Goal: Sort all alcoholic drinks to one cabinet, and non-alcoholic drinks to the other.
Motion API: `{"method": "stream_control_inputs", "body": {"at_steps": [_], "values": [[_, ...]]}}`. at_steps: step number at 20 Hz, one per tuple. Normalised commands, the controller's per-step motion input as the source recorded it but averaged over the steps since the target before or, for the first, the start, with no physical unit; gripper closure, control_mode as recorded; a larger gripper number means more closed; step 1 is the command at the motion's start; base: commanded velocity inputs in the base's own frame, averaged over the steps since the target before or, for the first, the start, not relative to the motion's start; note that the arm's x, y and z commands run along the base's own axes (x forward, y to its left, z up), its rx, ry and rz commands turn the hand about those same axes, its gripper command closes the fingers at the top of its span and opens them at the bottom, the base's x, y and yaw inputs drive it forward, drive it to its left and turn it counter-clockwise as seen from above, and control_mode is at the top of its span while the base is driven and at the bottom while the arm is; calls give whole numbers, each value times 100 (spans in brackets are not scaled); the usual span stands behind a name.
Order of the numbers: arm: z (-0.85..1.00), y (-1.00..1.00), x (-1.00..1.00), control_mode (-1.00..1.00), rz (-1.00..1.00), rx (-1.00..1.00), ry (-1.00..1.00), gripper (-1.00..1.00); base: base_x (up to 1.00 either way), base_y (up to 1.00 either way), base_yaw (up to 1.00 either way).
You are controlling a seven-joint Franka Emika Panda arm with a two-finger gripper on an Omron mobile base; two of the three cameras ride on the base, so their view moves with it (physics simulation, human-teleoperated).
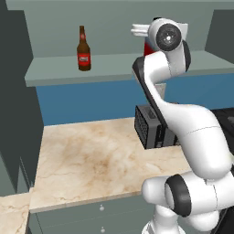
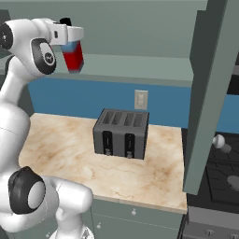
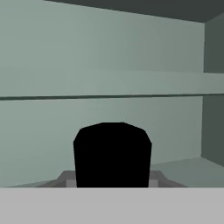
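We see a glossy white arm (image 1: 183,119) built of rounded, tube-like links, with dark grey to black bands at the joints. Round dark caps with a lighter ring mark the joint ends, one near the top link and one low on the base (image 1: 183,196). The hand (image 2: 65,33) is a flat white block.
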Motion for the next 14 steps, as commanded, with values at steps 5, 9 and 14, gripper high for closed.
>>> {"method": "stream_control_inputs", "body": {"at_steps": [5,9,14], "values": [[0,4,47,-100,0,0,1,100,0,0,0],[0,3,43,-100,0,0,0,100,0,0,0],[-2,0,34,-100,0,0,0,100,0,0,0]]}}
